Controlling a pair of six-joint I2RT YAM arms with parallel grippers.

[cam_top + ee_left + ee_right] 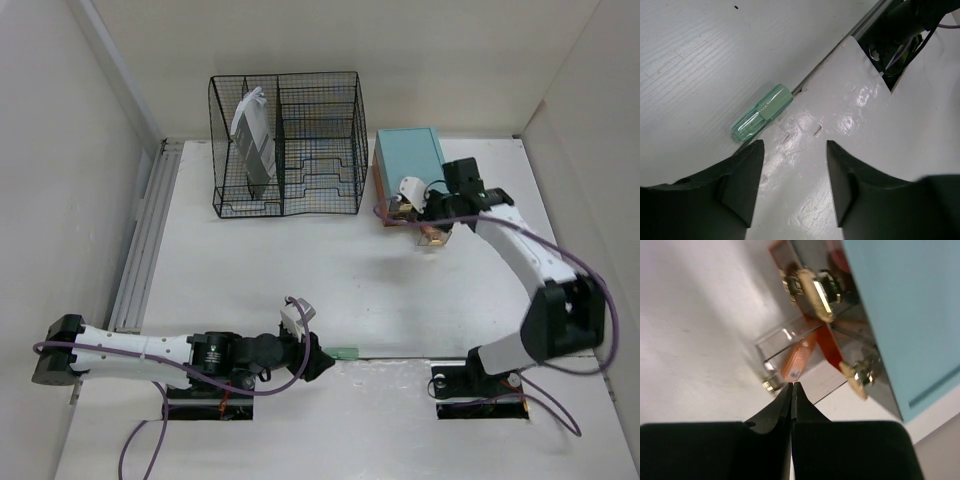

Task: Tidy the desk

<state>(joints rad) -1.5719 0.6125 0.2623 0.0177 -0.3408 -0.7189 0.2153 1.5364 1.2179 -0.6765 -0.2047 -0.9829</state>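
The desk (pixel 300 270) is the large white tabletop. My left gripper (pixel 315 358) lies low at its near edge, open and empty; in the left wrist view (pixel 795 146) a translucent green handle (pixel 761 113) lies just ahead of the left finger, along a seam, and it also shows in the top view (pixel 346 352). My right gripper (pixel 434 237) is at the front of the teal-topped drawer box (pixel 408 155). Its jaws (pixel 792 385) are shut with nothing seen between them, just in front of a pulled-out clear drawer (pixel 790 342) holding an orange item (pixel 799 360).
A black wire rack (pixel 320 140) stands at the back with a white and grey item (pixel 252 135) upright in its left section. White walls border the desk. A metal rail (pixel 145 240) runs along the left side. Gold knobs (pixel 812 290) stick out of the drawer box.
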